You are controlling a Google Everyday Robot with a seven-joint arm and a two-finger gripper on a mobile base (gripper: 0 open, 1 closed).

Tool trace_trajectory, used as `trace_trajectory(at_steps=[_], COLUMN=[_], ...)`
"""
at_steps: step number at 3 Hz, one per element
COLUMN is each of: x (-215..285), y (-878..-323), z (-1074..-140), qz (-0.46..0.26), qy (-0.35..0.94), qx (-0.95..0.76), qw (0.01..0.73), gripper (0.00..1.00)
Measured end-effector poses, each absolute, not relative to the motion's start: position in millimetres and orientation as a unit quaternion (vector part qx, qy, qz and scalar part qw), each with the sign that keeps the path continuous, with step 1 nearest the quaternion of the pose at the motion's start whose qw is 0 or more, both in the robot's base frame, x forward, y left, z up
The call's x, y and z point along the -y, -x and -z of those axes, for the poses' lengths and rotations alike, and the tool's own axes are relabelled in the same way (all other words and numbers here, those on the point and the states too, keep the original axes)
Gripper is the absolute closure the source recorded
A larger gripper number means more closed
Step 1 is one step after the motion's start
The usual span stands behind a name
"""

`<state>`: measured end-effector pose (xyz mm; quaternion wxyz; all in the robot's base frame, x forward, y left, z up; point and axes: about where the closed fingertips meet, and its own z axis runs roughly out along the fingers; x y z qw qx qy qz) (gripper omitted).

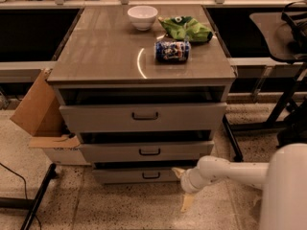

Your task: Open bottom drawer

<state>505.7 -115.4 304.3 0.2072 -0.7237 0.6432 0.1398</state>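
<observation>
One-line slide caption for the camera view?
Open gripper low by the right end of the bottom drawer, handle not yet grasped.

On the table point(100, 56), a white bowl point(142, 17) sits near the back edge and a crumpled green bag point(186, 28) lies toward the back right corner. In front of the bag, a blue can point(172, 51) lies on its side. A cardboard box point(38, 111) leans at the left edge, well apart from the gripper point(180, 189), low by the front right corner.
</observation>
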Motion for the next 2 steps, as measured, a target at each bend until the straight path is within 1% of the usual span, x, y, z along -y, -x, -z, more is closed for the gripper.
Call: trace_trajectory(at_steps=[1, 2], x=[109.9, 108.2], y=[-511.6, -511.5], z=[-266.3, -263.3], qz=[-0.130, -0.130], qy=[0.717, 0.717], qx=[-0.658, -0.659], qw=[0.190, 0.188], gripper=[0.00, 0.00])
